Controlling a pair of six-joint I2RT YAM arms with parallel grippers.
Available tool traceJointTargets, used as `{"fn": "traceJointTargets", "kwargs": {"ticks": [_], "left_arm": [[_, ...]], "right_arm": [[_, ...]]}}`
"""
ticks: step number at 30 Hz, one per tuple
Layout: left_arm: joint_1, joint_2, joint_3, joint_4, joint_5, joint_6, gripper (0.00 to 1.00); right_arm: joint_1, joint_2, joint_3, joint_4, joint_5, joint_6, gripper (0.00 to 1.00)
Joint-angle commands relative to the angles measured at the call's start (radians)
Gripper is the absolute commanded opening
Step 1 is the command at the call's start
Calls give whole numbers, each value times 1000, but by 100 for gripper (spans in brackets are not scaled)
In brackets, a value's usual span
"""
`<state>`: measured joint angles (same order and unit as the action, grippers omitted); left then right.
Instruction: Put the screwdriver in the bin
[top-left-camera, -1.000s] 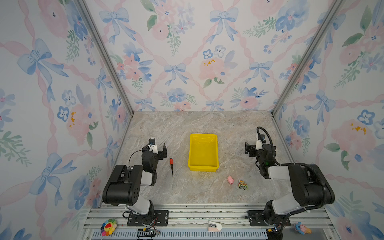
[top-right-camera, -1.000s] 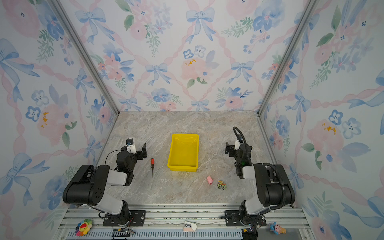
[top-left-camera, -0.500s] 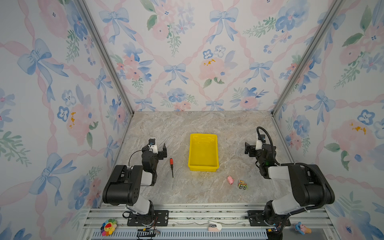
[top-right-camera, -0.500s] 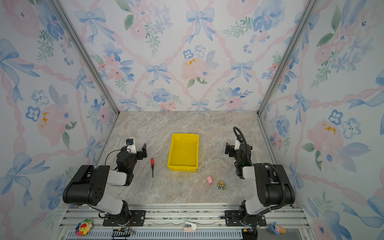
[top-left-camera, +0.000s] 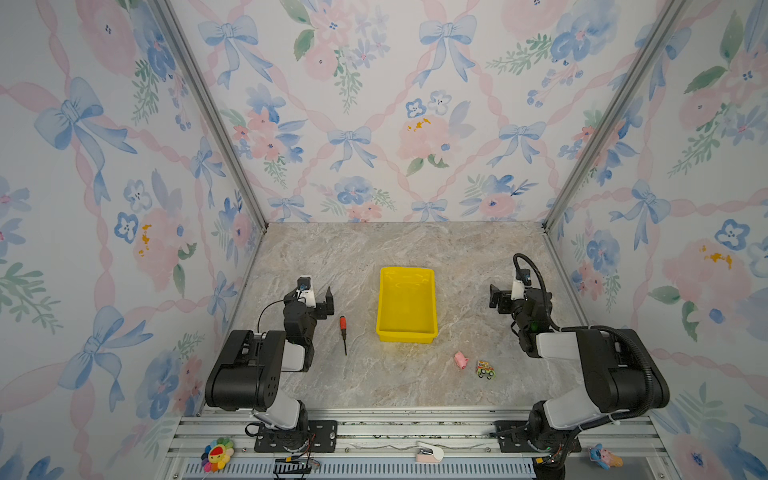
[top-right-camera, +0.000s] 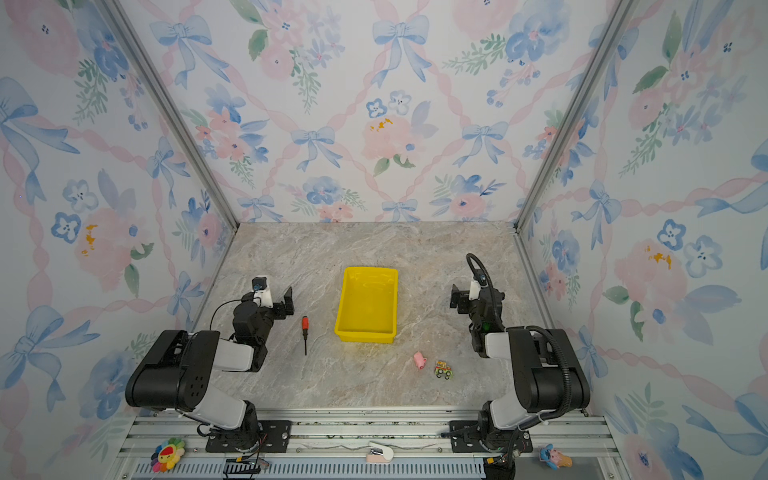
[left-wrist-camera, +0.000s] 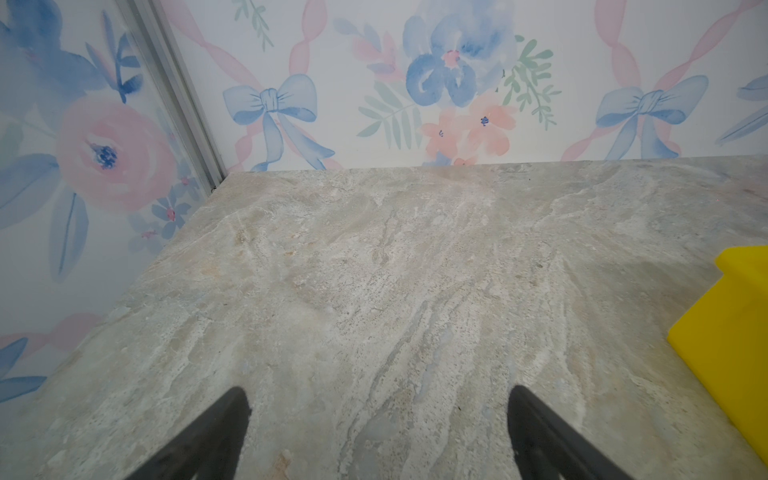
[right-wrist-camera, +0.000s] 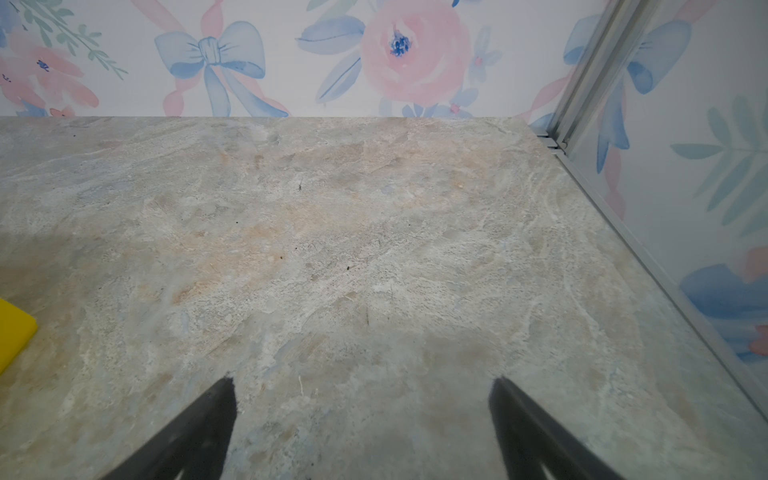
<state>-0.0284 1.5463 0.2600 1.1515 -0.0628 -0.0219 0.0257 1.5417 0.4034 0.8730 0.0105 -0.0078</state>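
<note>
Left end effector (left-wrist-camera: 378, 395), jaws spread, hangs just left of the screwdriver (top-left-camera: 342, 328).

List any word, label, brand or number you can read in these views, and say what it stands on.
No text can be read in any view.
The screwdriver and the bin show no marking.
The toy car has coloured patches that may be print, too small to read.

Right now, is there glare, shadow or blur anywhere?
In both top views, pale glare lies on the bin floor; in the left wrist view, the pincer fingers are dark and soft-edged; in the right wrist view, a shadow dims the near table.
</note>
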Motion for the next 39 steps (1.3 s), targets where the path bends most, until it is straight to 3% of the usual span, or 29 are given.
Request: {"fn": "traceJointTargets", "kwargs": {"ticks": [1,9,13,27,39], "left_arm": [[-2,9,-8,16,-3,2,97],[-2,7,-9,16,-4,3,97],[-2,7,-4,17,0,5,98],[-2,-76,36,-126,-48,-7,98],[-4,-220,47,-294,-77,-33,98]], "right_arm": [[-6,6,-8,24,-10,9,97],[5,3,-11,27,13,1,97],[31,-24,28,-67,124,8,97],[40,-163,44,-227,101,2,97],[108,-309,68,-396,137,-6,97]]}}
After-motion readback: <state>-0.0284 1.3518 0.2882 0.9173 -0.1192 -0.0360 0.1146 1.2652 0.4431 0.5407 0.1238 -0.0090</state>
